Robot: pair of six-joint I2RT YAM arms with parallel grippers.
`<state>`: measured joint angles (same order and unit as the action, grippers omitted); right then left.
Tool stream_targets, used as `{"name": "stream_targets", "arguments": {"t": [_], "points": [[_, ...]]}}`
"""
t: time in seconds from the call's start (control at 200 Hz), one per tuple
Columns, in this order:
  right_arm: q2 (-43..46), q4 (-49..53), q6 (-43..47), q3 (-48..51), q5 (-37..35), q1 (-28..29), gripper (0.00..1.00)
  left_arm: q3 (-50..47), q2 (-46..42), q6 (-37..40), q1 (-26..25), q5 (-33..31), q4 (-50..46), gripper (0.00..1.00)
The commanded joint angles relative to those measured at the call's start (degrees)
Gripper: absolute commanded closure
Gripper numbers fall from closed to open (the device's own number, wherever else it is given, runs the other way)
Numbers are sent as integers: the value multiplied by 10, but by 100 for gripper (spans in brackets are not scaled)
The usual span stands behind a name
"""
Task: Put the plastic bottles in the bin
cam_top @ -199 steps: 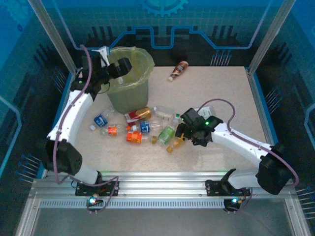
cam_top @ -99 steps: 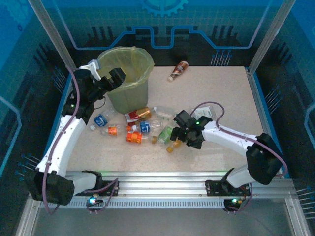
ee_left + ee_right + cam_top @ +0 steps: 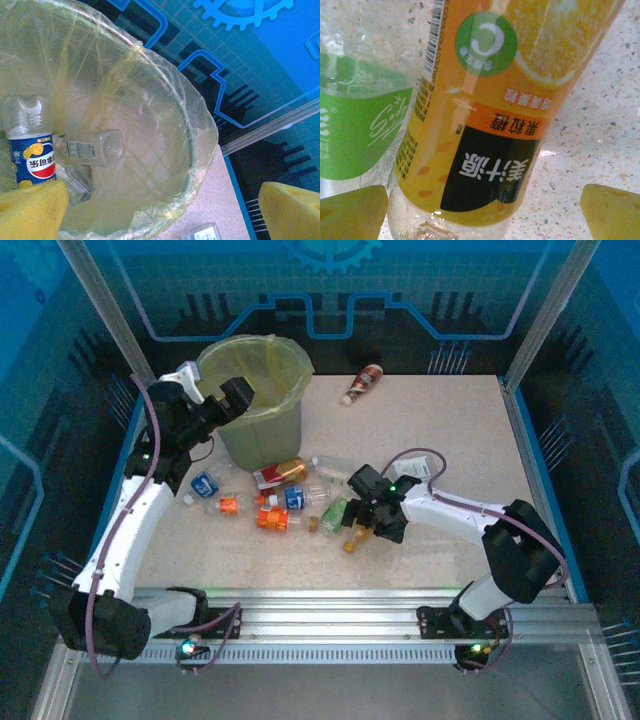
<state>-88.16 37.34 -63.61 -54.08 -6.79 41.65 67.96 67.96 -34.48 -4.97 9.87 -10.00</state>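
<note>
Orange-labelled bottle (image 3: 490,125) lies between the right gripper's (image 3: 360,518) wide-apart jaws. Left gripper (image 3: 218,392), jaws apart and empty, hangs at the bin's (image 3: 265,435) rim; 2 bottles (image 3: 32,150) lie inside.

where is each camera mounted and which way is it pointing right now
Top external: above and behind the arms, looking down on the table; both arms show, with the left gripper at the bin and the right gripper at the bottle pile.
Left wrist: on the left arm, looking down into the bin; the yellow left finger pads sit in the bottom corners.
Right wrist: on the right arm, close above an orange-labelled bottle lying on the table; the yellow right finger pads show.
Shared: top external and left wrist both show the bin.
</note>
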Motion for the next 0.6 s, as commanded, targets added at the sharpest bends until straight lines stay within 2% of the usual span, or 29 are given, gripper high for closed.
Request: {"name": "stream_targets", "arguments": {"t": [0.0,0.5,0.595], "points": [[-4,-2,10,5,7,-10,0,-5,-9,-4,6,-1,16,1],[-58,-18,49,16,9,-28,7,0,-9,-5,6,2,15,1],[-71,-21,53,17,7,-29,12,0,-10,-5,6,3,14,1]]}}
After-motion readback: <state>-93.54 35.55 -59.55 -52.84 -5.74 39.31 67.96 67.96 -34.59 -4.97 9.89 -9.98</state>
